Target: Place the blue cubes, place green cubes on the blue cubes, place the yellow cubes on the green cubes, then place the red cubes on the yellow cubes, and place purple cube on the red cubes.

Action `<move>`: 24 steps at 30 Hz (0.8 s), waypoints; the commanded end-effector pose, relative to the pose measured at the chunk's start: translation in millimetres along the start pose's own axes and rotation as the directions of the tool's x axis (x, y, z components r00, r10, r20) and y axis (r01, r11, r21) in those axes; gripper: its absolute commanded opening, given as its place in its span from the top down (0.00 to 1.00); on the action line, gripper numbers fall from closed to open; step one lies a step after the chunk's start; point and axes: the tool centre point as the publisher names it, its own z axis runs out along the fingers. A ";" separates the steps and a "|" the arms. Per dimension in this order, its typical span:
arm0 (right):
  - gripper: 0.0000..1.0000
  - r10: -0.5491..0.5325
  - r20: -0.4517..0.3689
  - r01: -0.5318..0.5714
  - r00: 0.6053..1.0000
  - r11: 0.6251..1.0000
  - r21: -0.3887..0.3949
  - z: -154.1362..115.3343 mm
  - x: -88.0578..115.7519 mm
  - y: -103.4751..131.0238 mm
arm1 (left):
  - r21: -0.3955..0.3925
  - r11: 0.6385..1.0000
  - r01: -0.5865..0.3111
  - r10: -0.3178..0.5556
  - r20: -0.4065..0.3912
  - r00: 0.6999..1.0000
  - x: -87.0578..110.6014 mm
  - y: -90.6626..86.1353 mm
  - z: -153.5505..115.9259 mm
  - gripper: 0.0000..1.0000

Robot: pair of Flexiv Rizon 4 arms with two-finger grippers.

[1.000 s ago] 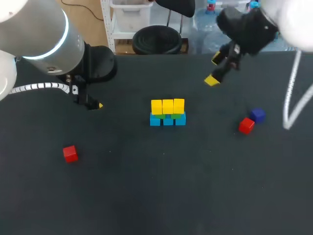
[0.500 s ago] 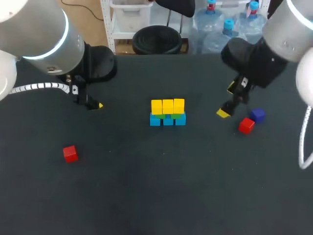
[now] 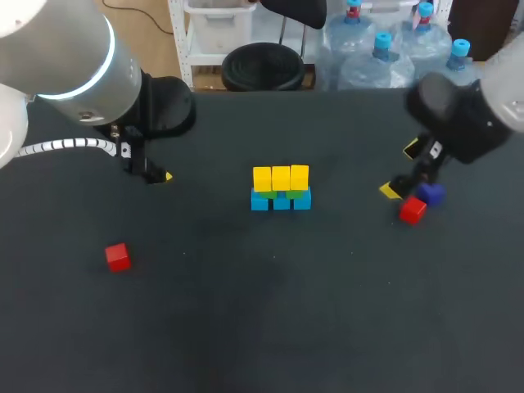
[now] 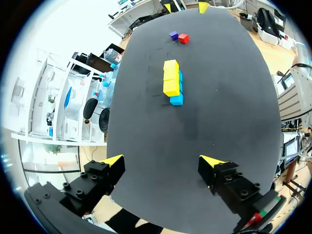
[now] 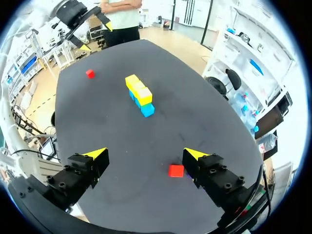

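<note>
Two red cubes are lying loose on the bench [image 3: 262,327]: the left red cube [image 3: 118,256] at lower left and, past the yellow cubes [image 3: 281,178] sitting on green cubes [image 3: 278,194] over blue cubes [image 3: 281,201] at centre, the right red cube [image 3: 413,210] at right, just beside the purple cube [image 3: 431,193]. Grasping it well, I judge, is calling for centring the fingers astride it—without nudging the purple cube. The left hand [image 4: 162,161] is hanging wide and empty at upper left; the right hand [image 3: 402,169] is tilting down at right, wide and empty, well above its cube.
</note>
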 end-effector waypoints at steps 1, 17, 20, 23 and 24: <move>0.00 0.001 0.006 -0.002 1.000 0.997 0.073 -2.7 3.5 3.6 | -0.001 1.000 0.002 -0.002 -0.004 1.000 -0.8 0.2 0.6 0.00; 0.00 0.014 -0.246 -0.011 0.969 1.000 0.016 87.0 27.2 -9.5 | -0.001 1.000 0.002 -0.002 -0.004 1.000 -0.8 0.2 0.6 0.00; 0.00 0.029 -0.290 -0.019 0.957 0.999 0.037 97.5 44.8 -17.0 | -0.001 1.000 0.002 -0.002 -0.004 1.000 -0.8 0.2 0.6 0.00; 0.00 0.047 -0.311 -0.031 0.949 0.998 0.058 100.4 58.7 -25.3 | -0.001 1.000 0.002 -0.002 -0.004 1.000 -0.8 0.2 0.6 0.00; 0.00 0.055 -0.319 -0.031 0.946 0.996 0.078 100.4 62.7 -29.0 | -0.001 1.000 0.002 -0.002 -0.004 1.000 -0.8 0.2 0.6 0.00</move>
